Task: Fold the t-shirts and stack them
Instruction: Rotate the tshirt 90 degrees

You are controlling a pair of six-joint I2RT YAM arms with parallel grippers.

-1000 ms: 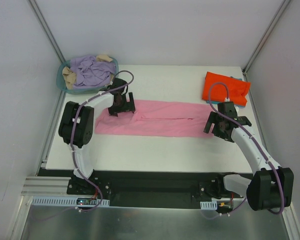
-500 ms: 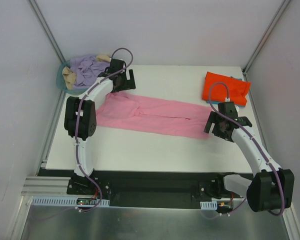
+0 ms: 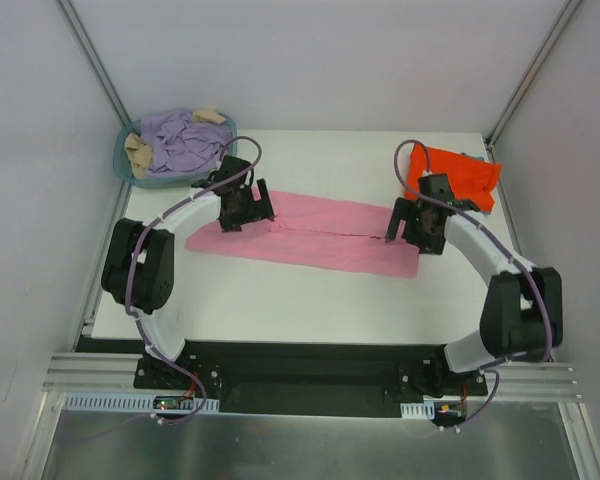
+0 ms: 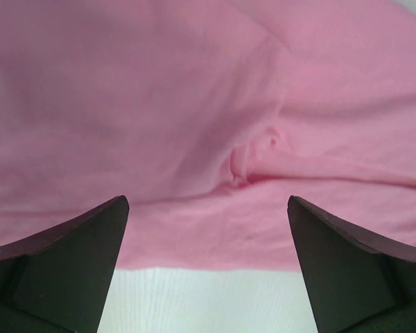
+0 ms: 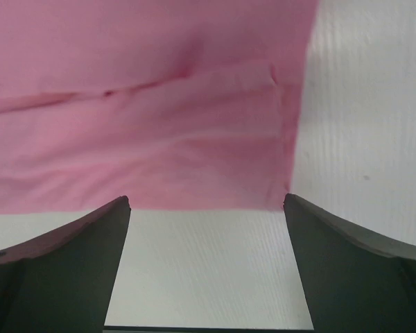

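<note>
Centrally, the pink t-shirt [image 3: 310,232] lay as a long strip across the bench [image 3: 310,300], running nine to three o'clock. The left fingers [image 4: 62,263] stood spread wide over its nine o'clock end and the right fingers [image 5: 353,257] over its three o'clock end, both gripping nothing. The orange-red t-shirt [image 3: 455,172] sat at two o'clock.

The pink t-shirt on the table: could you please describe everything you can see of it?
The pink t-shirt is light pink, thin cloth, folded lengthwise into a long band that lies flat and slightly askew across the white table. A fold line runs along it, with a pucker near the left end; the right edge is straight. The open left end effector and open right end effector are over its two ends; contact cannot be told.
</note>
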